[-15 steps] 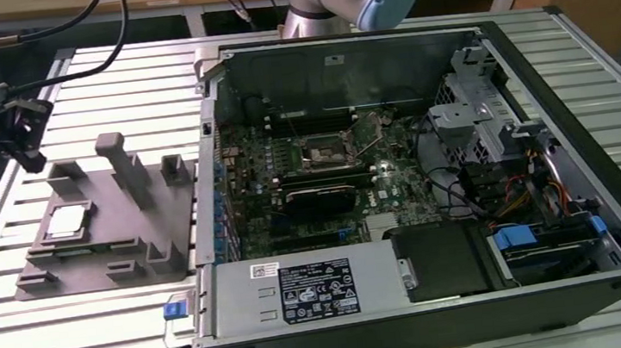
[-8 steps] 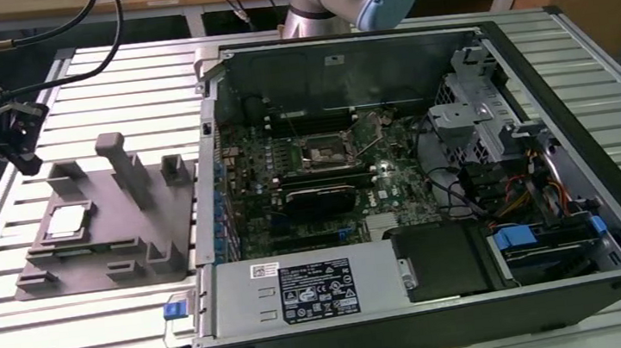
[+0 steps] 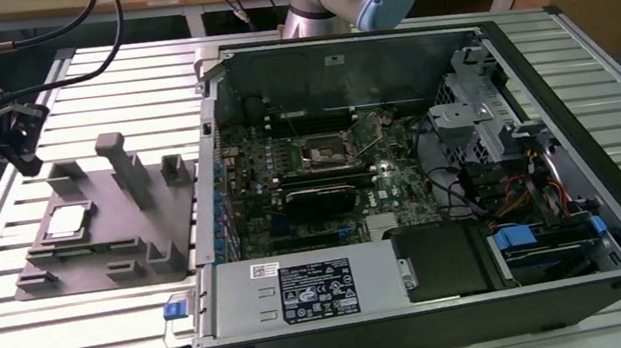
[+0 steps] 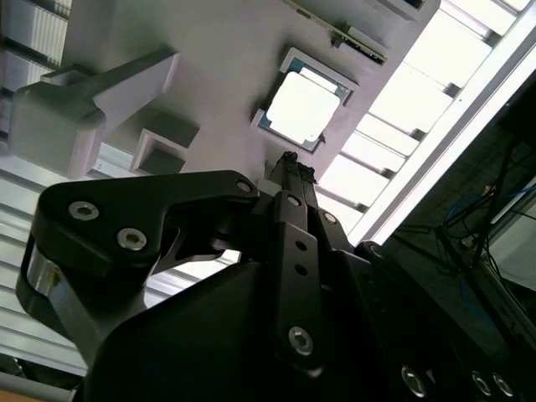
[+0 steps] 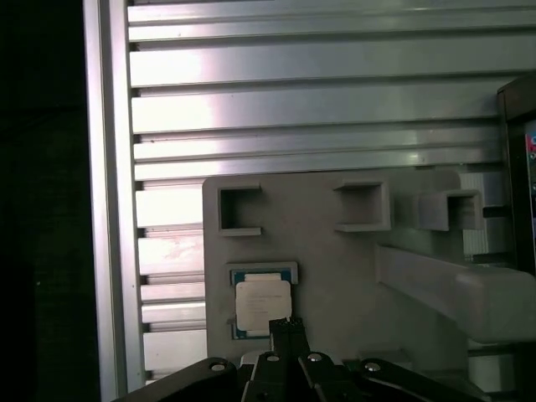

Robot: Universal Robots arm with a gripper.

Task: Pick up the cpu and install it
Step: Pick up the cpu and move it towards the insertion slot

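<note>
Your tool (image 4: 297,164) is clenched on nothing, tips pressed together, hanging over the grey moulded fixture (image 3: 115,238) on the slatted aluminium bench (image 3: 74,337). The small flat square silvery-topped cpu (image 5: 262,303) lies in the fixture's recess, just ahead of the tips — not touching.

The exterior view is looking steeply down from well off at the holder (image 3: 100,258) and the case (image 3: 334,67) on the exterior view's right of it. Both wrist views are looking along the gripper (image 5: 283,325) (image 4: 293,163), close above the holder, and all three are sharing it.
</note>
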